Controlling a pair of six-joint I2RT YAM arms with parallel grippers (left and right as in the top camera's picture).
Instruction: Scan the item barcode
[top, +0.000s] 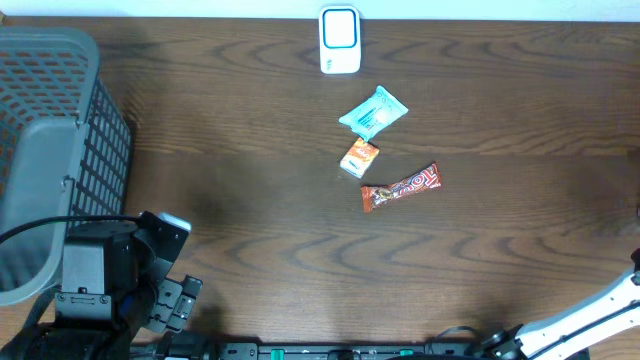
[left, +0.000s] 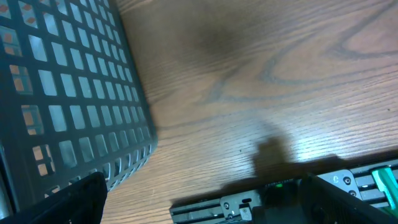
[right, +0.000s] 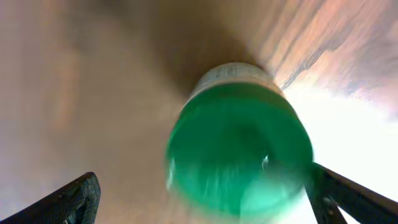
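The green item (right: 239, 143), blurred and seen end-on, sits dead ahead between our right fingers (right: 68, 199). They stand wide on either side and do not clamp it. Its long axis seems to run away from us. Our left fingers (left: 68, 202), also wide, hang over bare counter (left: 261, 74). The right arm is nearer, and the scanner (top: 340, 40) lies well apart.

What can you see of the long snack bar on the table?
The snack bar is a long, glossy orange-brown wrapper with pale lettering. It lies flat on the wooden table, angled with its right end farther back, just in front of the small orange packet without touching it. Only the table touches it.
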